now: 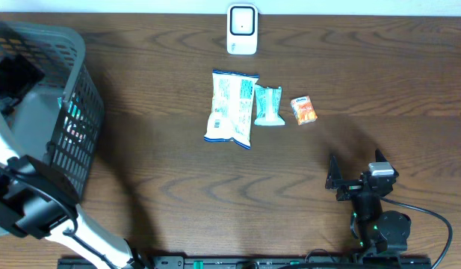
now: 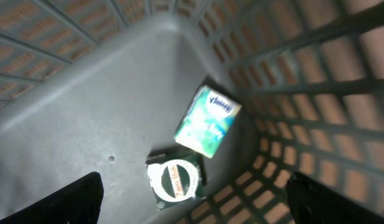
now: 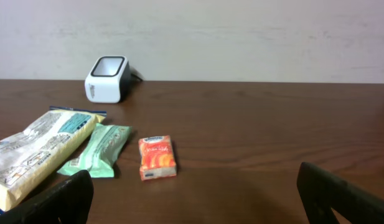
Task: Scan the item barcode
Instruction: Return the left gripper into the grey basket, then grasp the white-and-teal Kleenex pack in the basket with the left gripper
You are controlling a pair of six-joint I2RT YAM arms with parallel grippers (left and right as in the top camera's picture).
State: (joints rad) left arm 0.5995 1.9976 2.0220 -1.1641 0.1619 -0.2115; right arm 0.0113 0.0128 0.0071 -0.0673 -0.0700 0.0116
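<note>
Inside basket [image 2: 86, 112], left gripper [image 2: 195, 205] gapes wide, empty; dark packet [image 2: 175, 180] below, label blurred. The right gripper [image 3: 198, 199] is wide too, fingertips cut off.

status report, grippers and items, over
Left gripper open in basket, above white-green box and dark box. Right gripper open, idle. Snack bag, green pack, orange box lie before scanner. Nothing blocking.

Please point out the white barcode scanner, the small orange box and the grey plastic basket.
White barcode scanner [image 1: 242, 30]: overhead view, middle of its face.
Small orange box [image 3: 157, 157]: right wrist view, its front face.
Grey plastic basket [image 1: 75, 123]: overhead view, its mesh side wall.
</note>
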